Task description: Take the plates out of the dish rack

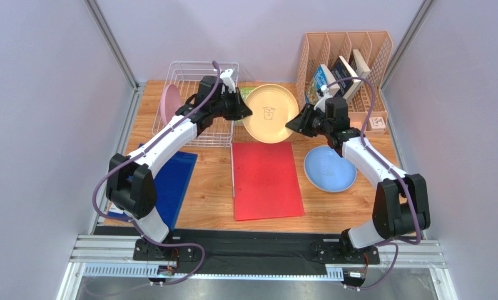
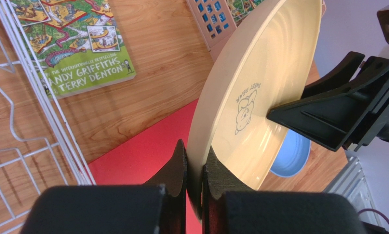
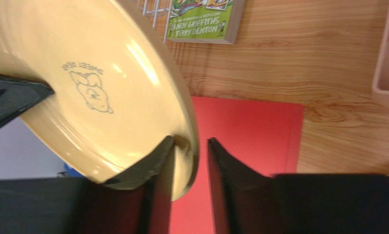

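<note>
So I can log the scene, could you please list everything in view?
dish rack: 1, white wire, back left
red folder: 1, red, centre
yellow plate: 1, pale yellow, aloft beyond the red folder
pink plate: 1, pink, standing in the dish rack
blue plate: 1, light blue, flat, right of red folder
blue folder: 1, dark blue, front left
organizer: 1, peach, back right, holding books
green book: 1, green, flat beside the dish rack
left gripper: 1, black, shut on yellow plate's rim
right gripper: 1, black, open astride the opposite rim
</note>
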`<state>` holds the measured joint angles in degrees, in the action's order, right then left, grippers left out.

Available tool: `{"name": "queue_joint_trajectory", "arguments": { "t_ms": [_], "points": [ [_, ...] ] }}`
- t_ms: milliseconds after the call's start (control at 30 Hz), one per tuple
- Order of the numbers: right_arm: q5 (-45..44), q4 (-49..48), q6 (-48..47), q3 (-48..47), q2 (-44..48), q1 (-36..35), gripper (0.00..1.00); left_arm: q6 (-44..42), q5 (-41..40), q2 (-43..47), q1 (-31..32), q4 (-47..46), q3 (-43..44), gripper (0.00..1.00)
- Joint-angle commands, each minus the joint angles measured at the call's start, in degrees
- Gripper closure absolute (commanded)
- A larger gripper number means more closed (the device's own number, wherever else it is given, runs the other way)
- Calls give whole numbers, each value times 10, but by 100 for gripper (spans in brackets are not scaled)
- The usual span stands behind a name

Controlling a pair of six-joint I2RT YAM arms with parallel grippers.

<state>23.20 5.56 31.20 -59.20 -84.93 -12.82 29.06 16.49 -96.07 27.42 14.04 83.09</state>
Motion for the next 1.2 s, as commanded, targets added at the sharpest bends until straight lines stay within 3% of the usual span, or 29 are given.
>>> {"name": "queue_joint_trajectory", "arguments": {
  "t_ms": [0,33,67,133,167,233,333,533,733,1100,1167],
  "points": [
    [7,-10,-5,-23,-10,-4,81,14,45,1,4,-42,-2,100],
    [4,-4,-6,-24,-7,-3,91,13,47,1,4,-39,-1,100],
    [-3,3,-5,-21,-2,-4,100,12,44,1,4,-36,1,89],
    [-36,24,-11,-10,24,-3,100,-7,34,4,4,-17,5,48],
    [-52,34,-12,5,36,-3,100,-14,27,9,4,-12,4,46],
    [-108,62,-9,22,80,2,100,-33,-9,27,4,-6,-4,20],
    [-180,111,11,62,141,14,100,-65,-74,57,4,7,-21,1],
    [-305,218,65,137,260,63,100,-136,-247,132,4,0,-77,0],
    [-397,291,126,197,338,68,100,-201,-362,183,4,-17,-101,0],
    [-442,355,187,247,426,68,100,-233,-421,218,4,-17,-122,0],
    [-441,355,181,248,426,68,96,-236,-427,215,3,-16,-123,0]
  ]
}}
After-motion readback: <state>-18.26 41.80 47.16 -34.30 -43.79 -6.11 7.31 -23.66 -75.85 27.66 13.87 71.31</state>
